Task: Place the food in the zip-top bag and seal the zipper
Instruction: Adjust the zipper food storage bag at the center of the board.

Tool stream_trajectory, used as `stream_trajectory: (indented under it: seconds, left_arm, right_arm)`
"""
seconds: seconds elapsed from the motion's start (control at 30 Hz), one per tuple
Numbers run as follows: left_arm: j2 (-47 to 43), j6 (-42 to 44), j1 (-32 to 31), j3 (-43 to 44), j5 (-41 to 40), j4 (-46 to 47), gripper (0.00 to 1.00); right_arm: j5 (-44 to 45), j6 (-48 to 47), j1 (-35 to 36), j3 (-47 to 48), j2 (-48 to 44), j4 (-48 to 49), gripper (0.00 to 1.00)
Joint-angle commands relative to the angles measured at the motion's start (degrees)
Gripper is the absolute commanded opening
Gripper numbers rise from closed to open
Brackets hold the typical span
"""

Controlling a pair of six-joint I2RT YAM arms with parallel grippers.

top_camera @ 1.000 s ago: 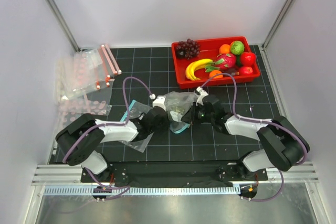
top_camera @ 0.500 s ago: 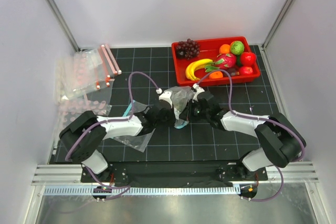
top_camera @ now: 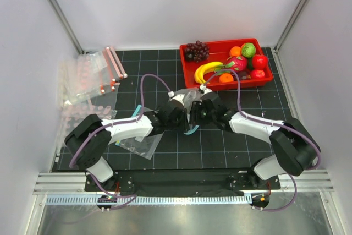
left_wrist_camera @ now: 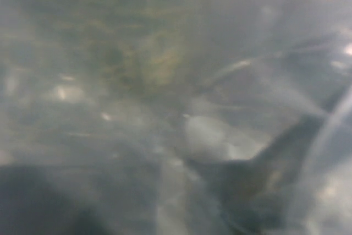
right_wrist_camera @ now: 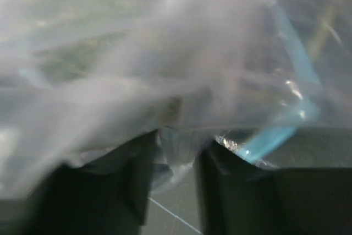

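The clear zip-top bag [top_camera: 192,98] lies bunched at mid-table, just in front of the red tray. Its teal zipper [top_camera: 191,131] curls out below it and crosses the right wrist view [right_wrist_camera: 297,64]. My left gripper [top_camera: 184,115] and right gripper [top_camera: 197,113] press into the bag from either side. Film smears the whole left wrist view, where a dull green patch, likely the melon [left_wrist_camera: 154,64], shows through; its jaws are hidden. My right gripper [right_wrist_camera: 176,152] has its fingers [right_wrist_camera: 129,174] apart, with loose bag film [right_wrist_camera: 165,53] hanging between them. The banana [top_camera: 206,71] and a red fruit [top_camera: 259,61] lie in the tray.
The red tray [top_camera: 190,83] at the back right also holds purple grapes [top_camera: 196,50], a pink dragon fruit [top_camera: 236,63] and other fruits. Clear bags with pink-red strips [top_camera: 91,75] are piled at the left. Another clear bag [top_camera: 137,144] lies under my left arm.
Both arms have reached farther from their bases and closed in on each other. The bag has bunched up and shifted toward the tray.
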Motion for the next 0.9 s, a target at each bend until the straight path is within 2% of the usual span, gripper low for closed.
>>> stream_trajectory:
  seconds: [0.0, 0.03, 0.1, 0.13, 0.2, 0.33, 0.4, 0.47, 0.57, 0.6, 0.73, 0.77, 0.87]
  left_arm:
    - [-0.96, -0.34, -0.18, 0.18, -2.22, 2.79, 0.27]
    - [-1.58, -0.25, -0.18, -0.35, -3.39, 1.22, 0.39]
    - [-3.94, 0.72, -0.18, -2.10, -7.24, -1.15, 0.48]
    - [-4.74, 0.98, -0.09, -2.90, -8.57, -1.95, 0.55]
    - [-6.76, 0.81, -0.09, -4.83, -10.33, -2.40, 0.60]
    - [-13.43, 0.81, -0.09, -10.80, -14.73, -2.57, 0.77]
    - [-15.46, 1.33, -0.18, -14.06, -16.14, -1.70, 0.81]
    - [-18.53, 2.74, -0.18, -16.86, -15.53, -0.30, 0.98]
    - [-22.66, 3.45, -0.18, -19.85, -15.00, 1.11, 1.00]
    - [-23.64, 3.53, -0.18, -20.74, -15.09, 1.64, 1.00]
    - [-30.13, 4.15, -0.18, -25.92, -16.31, 4.35, 1.00]
    - [-31.54, 3.89, -0.18, -27.32, -17.10, 4.80, 1.00]
    - [-38.22, 2.49, -0.27, -31.63, -21.14, 6.12, 1.00]
  right_arm:
    - [2.91, -0.95, 1.79, 1.07, -3.42, -2.08, 0.50]
    - [3.89, -1.74, 1.80, 0.89, -4.13, -2.88, 0.54]
    - [5.74, -3.15, 1.79, 0.45, -5.63, -4.89, 0.65]
    - [7.83, -4.98, 1.80, 0.19, -7.55, -5.51, 0.68]
    - [10.55, -6.84, 1.80, -1.12, -9.66, -6.57, 0.72]
    - [14.27, -11.50, 1.80, -5.43, -15.03, -3.78, 0.73]
    - [15.41, -14.05, 1.53, -7.54, -16.70, -1.32, 0.73]
    - [13.84, -15.89, 1.09, -7.64, -16.18, -1.30, 0.73]
    - [13.74, -16.43, 1.09, -10.17, -16.88, 6.92, 0.72]
    - [13.31, -17.56, 1.01, -13.84, -19.41, 9.83, 0.73]
    - [13.65, -17.05, 1.09, -25.20, -28.91, 24.43, 0.87]
    - [14.44, -16.00, 1.09, -26.34, -30.14, 25.49, 0.94]
    - [14.01, -15.46, -0.05, -23.99, -30.95, 19.64, 0.95]
